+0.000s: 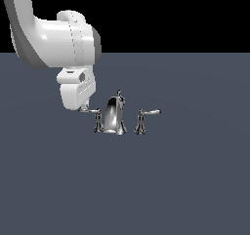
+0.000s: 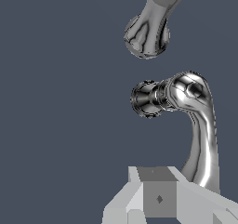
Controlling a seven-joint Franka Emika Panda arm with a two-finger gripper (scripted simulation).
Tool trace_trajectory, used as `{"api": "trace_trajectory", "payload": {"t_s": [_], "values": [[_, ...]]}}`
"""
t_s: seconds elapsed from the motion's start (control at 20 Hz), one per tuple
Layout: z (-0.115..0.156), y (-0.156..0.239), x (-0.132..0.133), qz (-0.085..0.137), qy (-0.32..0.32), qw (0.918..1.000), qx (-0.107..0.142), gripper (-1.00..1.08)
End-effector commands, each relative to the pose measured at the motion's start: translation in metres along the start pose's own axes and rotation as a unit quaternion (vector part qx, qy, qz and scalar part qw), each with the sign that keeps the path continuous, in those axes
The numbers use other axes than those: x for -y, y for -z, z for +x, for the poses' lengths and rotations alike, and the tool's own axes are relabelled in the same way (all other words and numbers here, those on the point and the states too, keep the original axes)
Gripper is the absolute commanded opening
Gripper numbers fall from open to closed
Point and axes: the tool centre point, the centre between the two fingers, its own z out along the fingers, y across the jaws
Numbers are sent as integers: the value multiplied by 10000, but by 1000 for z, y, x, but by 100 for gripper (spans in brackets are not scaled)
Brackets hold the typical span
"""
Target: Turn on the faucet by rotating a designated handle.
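Observation:
The chrome faucet (image 1: 115, 116) stands mid-floor with its tall spout and top knob. The handle (image 1: 97, 119) is the post on the exterior view's left, with its slim arm (image 1: 90, 110) projecting leftward. My gripper (image 1: 84, 107) hangs right over the tip of that arm, touching or nearly touching it. In the wrist view the handle's post (image 2: 148, 99) and curved arm (image 2: 203, 135) run down beside my gripper (image 2: 158, 190). The fingers look closed together with nothing between them. The spout's base (image 2: 146, 35) shows beyond.
The mirrored twin handle (image 1: 142, 122), with its arm pointing to the exterior view's right, stands on the other side of the spout. The flat dark grey floor (image 1: 171, 190) spreads all around. The white arm (image 1: 53, 34) reaches in from the upper left.

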Motion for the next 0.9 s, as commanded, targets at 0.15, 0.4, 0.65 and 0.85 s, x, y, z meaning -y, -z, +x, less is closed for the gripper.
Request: {"api": "trace_trajectory", "payload": {"t_s": [0.15, 0.4, 0.65, 0.85], "values": [[-9, 0, -20, -28, 29, 10000, -5, -100], [2, 0, -22, 6, 70, 10000, -2, -100], [6, 0, -38, -5, 55, 10000, -3, -100], [8, 0, -51, -15, 43, 10000, -4, -100]]}}
